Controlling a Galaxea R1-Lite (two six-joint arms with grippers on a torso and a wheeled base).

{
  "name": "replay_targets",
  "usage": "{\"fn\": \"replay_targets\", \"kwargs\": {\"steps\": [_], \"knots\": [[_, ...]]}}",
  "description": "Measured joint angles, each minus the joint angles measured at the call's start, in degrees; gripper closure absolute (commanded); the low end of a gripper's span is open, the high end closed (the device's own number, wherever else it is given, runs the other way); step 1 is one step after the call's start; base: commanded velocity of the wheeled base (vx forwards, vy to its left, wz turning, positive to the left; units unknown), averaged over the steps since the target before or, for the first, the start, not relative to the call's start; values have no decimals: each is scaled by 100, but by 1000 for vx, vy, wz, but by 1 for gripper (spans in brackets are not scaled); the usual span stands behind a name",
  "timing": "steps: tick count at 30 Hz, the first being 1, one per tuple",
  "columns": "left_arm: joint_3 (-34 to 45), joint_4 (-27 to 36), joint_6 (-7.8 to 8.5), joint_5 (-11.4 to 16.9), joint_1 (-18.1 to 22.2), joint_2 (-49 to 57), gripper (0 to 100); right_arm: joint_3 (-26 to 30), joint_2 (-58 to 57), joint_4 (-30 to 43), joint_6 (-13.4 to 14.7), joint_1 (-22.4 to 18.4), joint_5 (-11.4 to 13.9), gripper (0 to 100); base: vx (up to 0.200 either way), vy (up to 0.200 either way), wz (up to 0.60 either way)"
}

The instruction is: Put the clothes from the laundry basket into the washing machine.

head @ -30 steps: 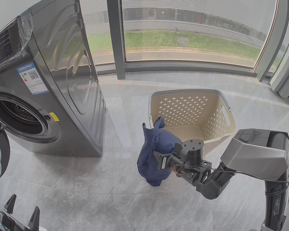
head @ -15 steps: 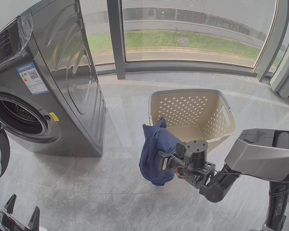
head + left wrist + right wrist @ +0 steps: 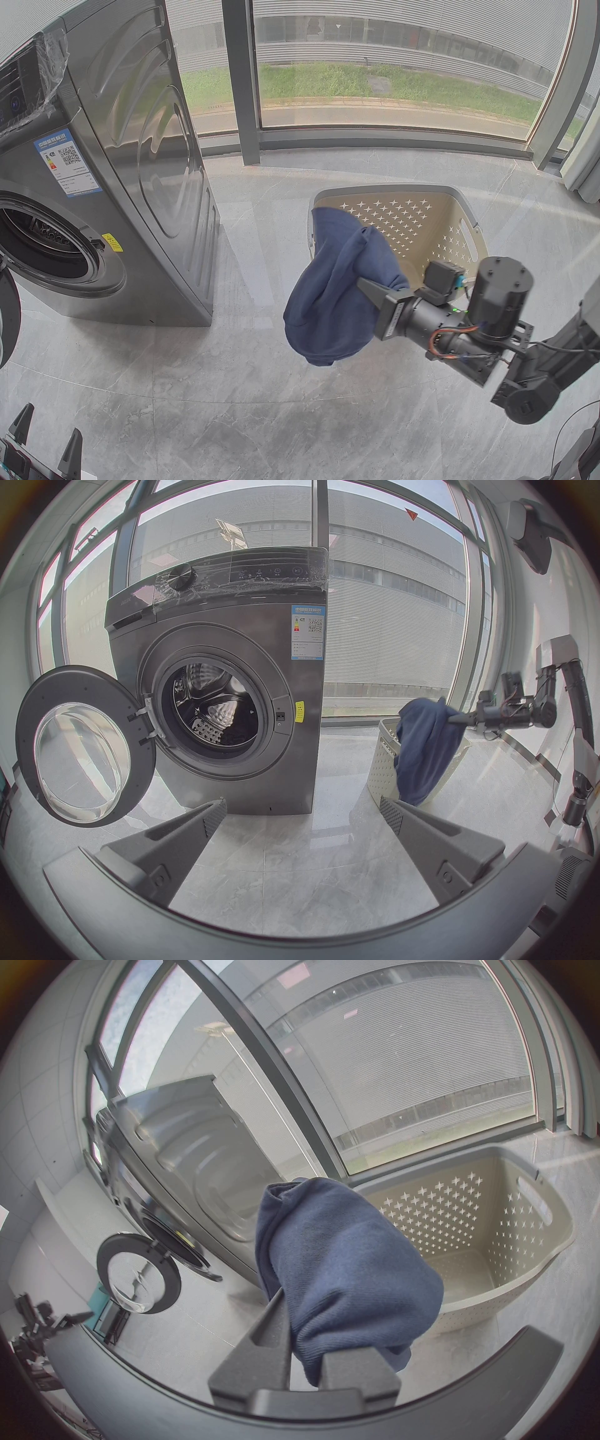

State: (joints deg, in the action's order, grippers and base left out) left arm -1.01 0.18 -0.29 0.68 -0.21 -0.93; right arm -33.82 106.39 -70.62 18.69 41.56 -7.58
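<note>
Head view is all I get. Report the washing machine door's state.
Observer: Left wrist view: on the grey front-loading washing machine, the round glass door is swung wide open.
Operator: Check the basket floor.
Observer: Right wrist view: the beige perforated plastic laundry basket shows a bare floor; the dark blue cloth garment hides part.
Operator: Confirm the grip.
Observer: The right pincer is shut on the garment, fabric pinched between its fingers.

Laundry corner: washing machine point(image 3: 125, 187), basket point(image 3: 387, 189), window point(image 3: 387, 62).
</note>
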Motion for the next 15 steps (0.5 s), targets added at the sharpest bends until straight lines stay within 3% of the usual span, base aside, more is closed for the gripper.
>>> {"fn": "replay_targets", "kwargs": {"steps": [4, 8, 15], "knots": [[0, 0, -2, -4, 2, 0, 0, 378, -664, -5, -82, 17, 112, 100, -200, 0, 0], [0, -2, -13, -9, 5, 0, 0, 568, -1050, -24, -419, 22, 151, 100, -200, 0, 0], [0, 0, -37, -15, 0, 0, 0, 681, -1290, -38, -460, 6, 157, 100, -200, 0, 0]]}}
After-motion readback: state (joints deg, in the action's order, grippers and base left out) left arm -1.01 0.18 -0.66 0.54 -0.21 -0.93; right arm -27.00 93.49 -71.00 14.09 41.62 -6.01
